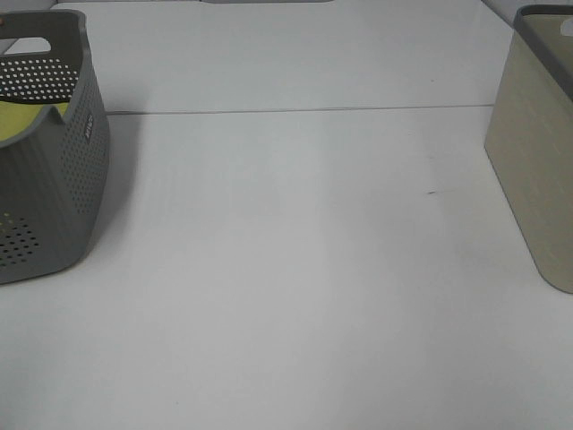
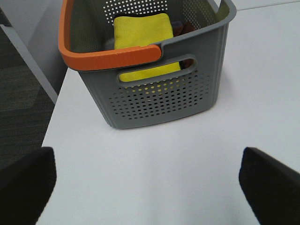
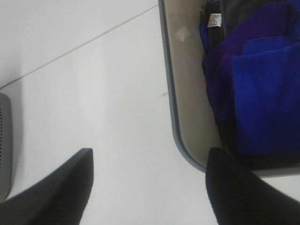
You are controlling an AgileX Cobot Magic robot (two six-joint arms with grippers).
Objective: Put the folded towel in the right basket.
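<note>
A folded yellow towel (image 1: 22, 121) lies inside the grey perforated basket (image 1: 63, 197) at the table's left edge. In the left wrist view the towel (image 2: 140, 30) lies flat in that basket (image 2: 159, 98), under its orange handle (image 2: 112, 58). My left gripper (image 2: 150, 187) is open and empty, above the table just short of the basket. The beige right basket (image 1: 537, 161) stands at the right edge. My right gripper (image 3: 150, 187) is open and empty, over the table beside that basket's rim (image 3: 171, 93). Neither gripper shows in the high view.
The right basket holds folded blue (image 3: 267, 93) and purple (image 3: 243, 37) cloths and a dark one with a label. A darker item lies beside the yellow towel in the left basket. A seam (image 1: 295, 110) crosses the white table. The floor drops off left of the grey basket.
</note>
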